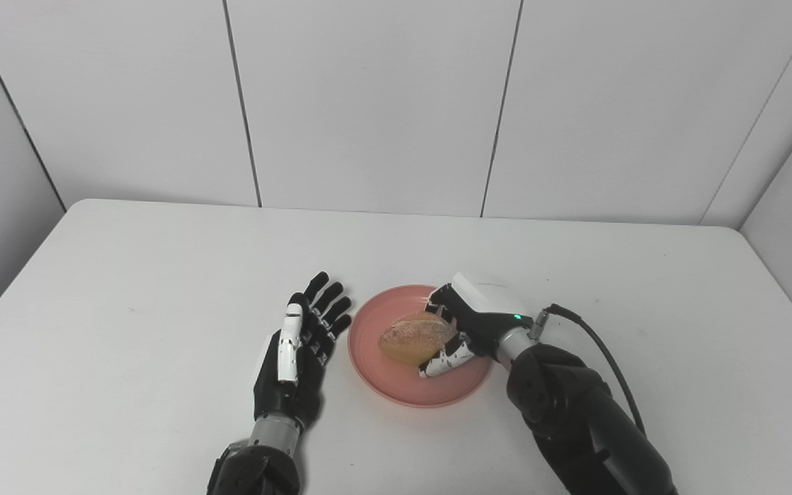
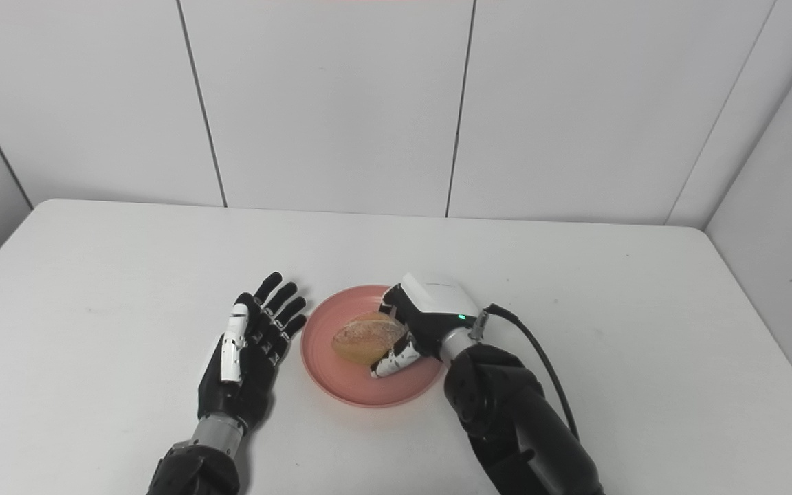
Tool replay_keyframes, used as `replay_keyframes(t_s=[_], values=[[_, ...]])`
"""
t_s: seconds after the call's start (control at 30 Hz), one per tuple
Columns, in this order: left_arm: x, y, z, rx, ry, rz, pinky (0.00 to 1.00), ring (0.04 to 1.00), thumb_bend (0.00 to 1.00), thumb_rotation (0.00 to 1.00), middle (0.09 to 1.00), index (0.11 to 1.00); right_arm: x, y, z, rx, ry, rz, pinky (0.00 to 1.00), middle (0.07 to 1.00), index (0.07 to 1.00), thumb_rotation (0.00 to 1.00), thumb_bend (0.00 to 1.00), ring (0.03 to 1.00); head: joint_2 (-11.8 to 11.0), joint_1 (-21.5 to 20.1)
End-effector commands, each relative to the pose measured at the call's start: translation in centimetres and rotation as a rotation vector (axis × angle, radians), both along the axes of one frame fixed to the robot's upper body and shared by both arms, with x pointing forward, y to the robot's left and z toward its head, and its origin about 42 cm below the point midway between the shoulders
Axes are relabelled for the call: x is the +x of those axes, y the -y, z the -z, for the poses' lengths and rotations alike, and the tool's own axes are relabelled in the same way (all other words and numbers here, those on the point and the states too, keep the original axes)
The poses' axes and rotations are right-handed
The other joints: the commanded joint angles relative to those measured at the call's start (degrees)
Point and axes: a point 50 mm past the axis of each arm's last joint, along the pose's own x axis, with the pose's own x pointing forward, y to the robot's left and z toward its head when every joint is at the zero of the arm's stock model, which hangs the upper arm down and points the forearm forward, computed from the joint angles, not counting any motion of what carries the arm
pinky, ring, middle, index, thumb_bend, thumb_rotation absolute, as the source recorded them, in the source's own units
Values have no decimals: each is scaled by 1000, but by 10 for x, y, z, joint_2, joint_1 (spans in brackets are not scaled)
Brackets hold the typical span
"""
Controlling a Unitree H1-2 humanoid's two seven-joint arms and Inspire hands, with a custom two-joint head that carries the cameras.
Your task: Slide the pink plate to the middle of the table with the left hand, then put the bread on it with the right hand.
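We see a white table, matte, w/ rounded far corners, set against pale wall panels. Directly on it sits one pink plate, round, shallow rim, flat on the surface. Rel. to the plate, bare tabletop runs wide to the left, right & far side; the near edge is out of view. A few faint specks mark the top right of the plate.

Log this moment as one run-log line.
left hand open beside pink plate | right hand shut on bread over plate | release pending
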Motion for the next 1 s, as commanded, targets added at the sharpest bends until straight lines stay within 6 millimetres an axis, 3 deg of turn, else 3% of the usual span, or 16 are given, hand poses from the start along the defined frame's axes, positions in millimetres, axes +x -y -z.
replay_keyframes(t_s=[0.0, 0.03, 0.1, 0.13, 0.2, 0.3, 0.43, 0.5, 0.97], values=[[-4, 5, 4, 3, -36, 6, 900, 884, 400, 1000, 894, 878, 0, -1, -23, 9, 75, -7, 247, 439, 488, 158, 513, 340, 0, 1], [-4, 5, 4, 2, -37, 5, 900, 884, 400, 1000, 894, 878, 0, 0, -24, 7, 70, -7, 248, 441, 488, 159, 513, 342, 0, 1], [-4, 6, 4, 2, -38, 4, 898, 882, 395, 1000, 892, 876, 0, 1, -26, 4, 65, -6, 358, 550, 608, 321, 681, 461, 0, 2], [-4, 6, 4, 2, -37, 4, 898, 880, 392, 1000, 892, 876, 0, 1, -27, 4, 63, -7, 410, 607, 652, 355, 727, 519, 0, 2], [-4, 6, 4, 1, -39, 1, 893, 875, 388, 1000, 887, 871, 0, 2, -28, -2, 63, -10, 460, 686, 735, 400, 808, 590, 1, 2], [-4, 7, 3, -1, -41, 1, 892, 876, 390, 1000, 886, 870, 0, 2, -30, -13, 58, -10, 461, 718, 800, 428, 863, 610, 1, 3], [-4, 7, 3, 1, -37, 4, 894, 881, 389, 1000, 890, 873, -1, 1, -32, -20, 50, -18, 609, 854, 875, 464, 950, 766, 2, 3], [-4, 6, 3, 0, -40, 2, 892, 881, 385, 1000, 890, 872, 0, 1, -32, -24, 45, -25, 704, 903, 912, 474, 969, 834, 2, 3], [-5, 6, 3, -2, -43, -1, 889, 878, 389, 1000, 887, 870, -2, 2, -41, -52, 55, -47, 868, 951, 970, 554, 1000, 936, 1, 2]])
